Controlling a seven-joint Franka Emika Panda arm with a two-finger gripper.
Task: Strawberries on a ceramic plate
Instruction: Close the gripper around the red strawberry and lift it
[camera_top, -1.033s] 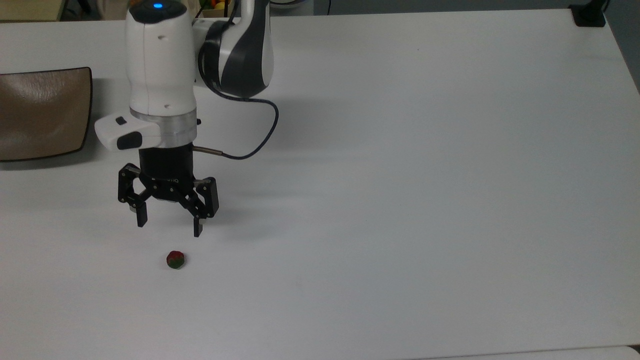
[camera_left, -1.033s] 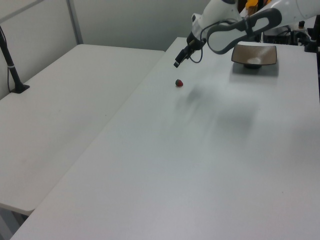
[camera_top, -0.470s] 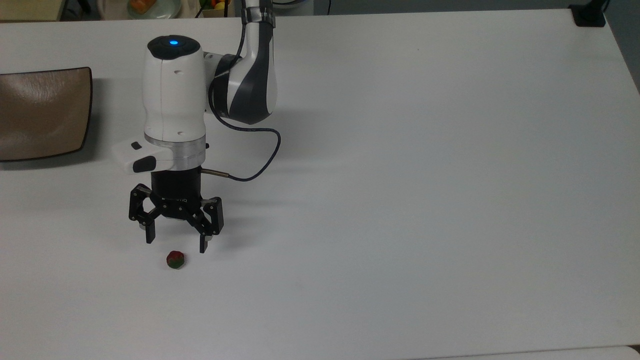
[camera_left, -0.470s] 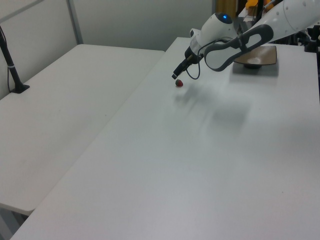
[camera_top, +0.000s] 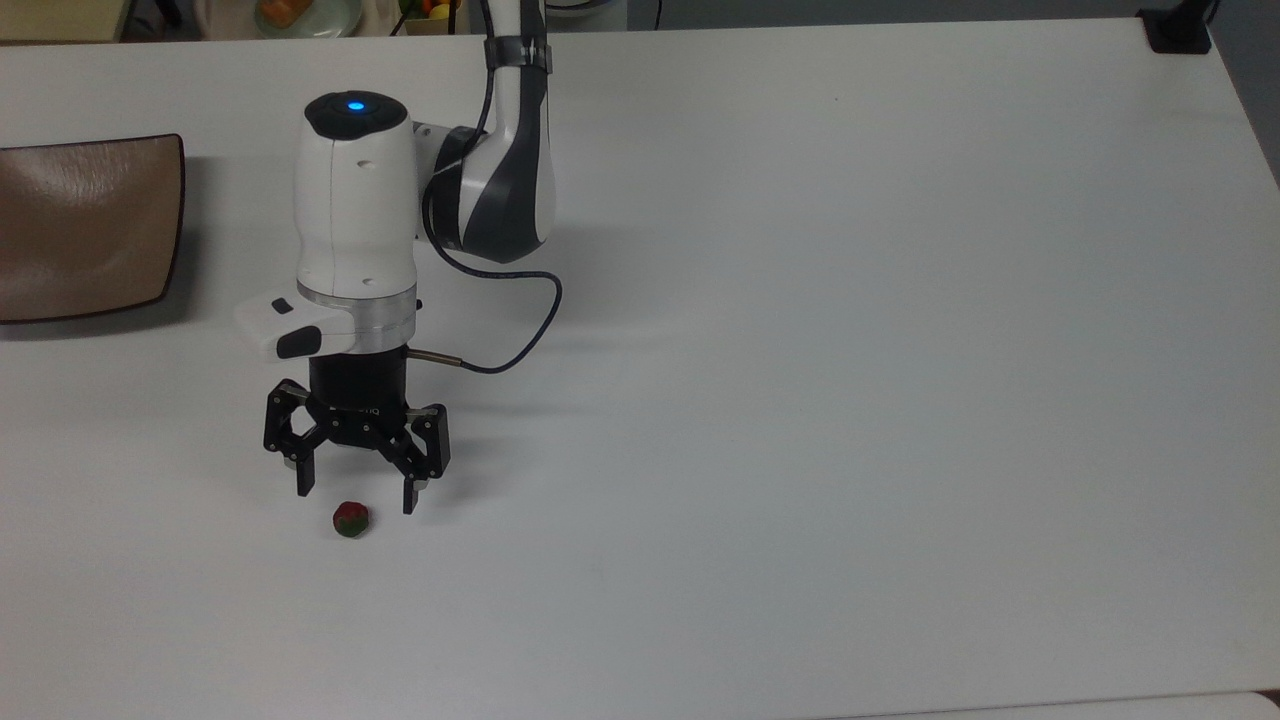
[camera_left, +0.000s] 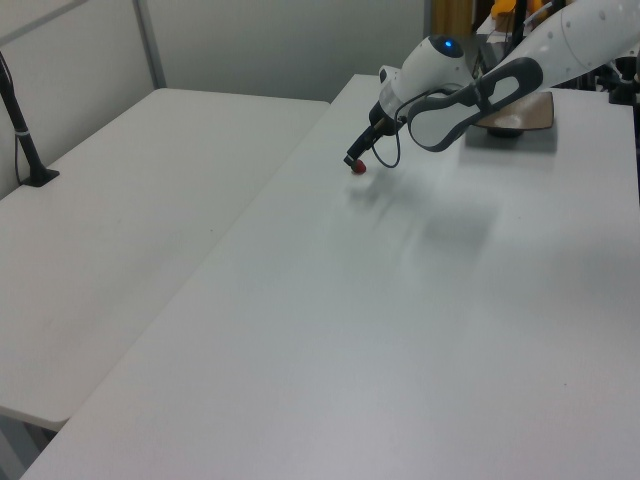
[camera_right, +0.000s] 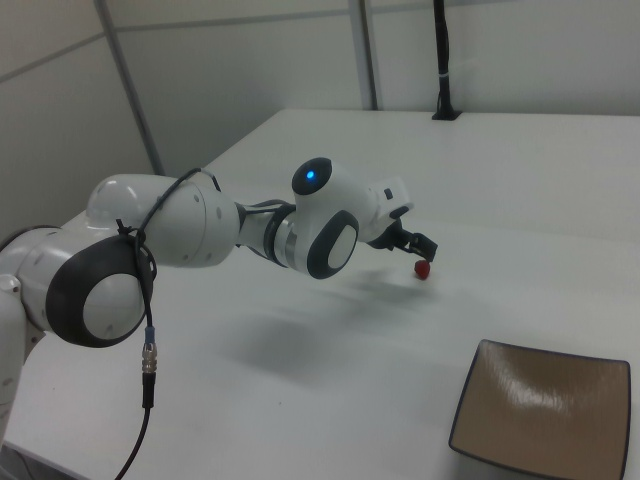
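Observation:
A tiny red and dark green strawberry (camera_top: 350, 519) lies on the white table (camera_top: 800, 400); it is also seen as the strawberry (camera_left: 358, 167) in the left view and the strawberry (camera_right: 423, 270) in the right view. My gripper (camera_top: 357, 502) hangs open just above it, with the fruit slightly below and between the two black fingertips in the top view. The gripper (camera_right: 420, 250) sits right beside the fruit in the right view. The tan-brown square ceramic plate (camera_top: 80, 230) lies at the top view's left edge, far from the fruit, and shows as the plate (camera_right: 545, 410) in the right view.
A pale round dish (camera_top: 300, 15) with orange food sits beyond the table's far edge. A black post base (camera_top: 1178, 30) stands at the top view's far right corner. A black cable (camera_top: 510, 330) loops from the wrist.
The arm has come down and forward toward the strawberry, its open fingers dropping from well above the fruit to just over it. The strawberry and plate have not moved.

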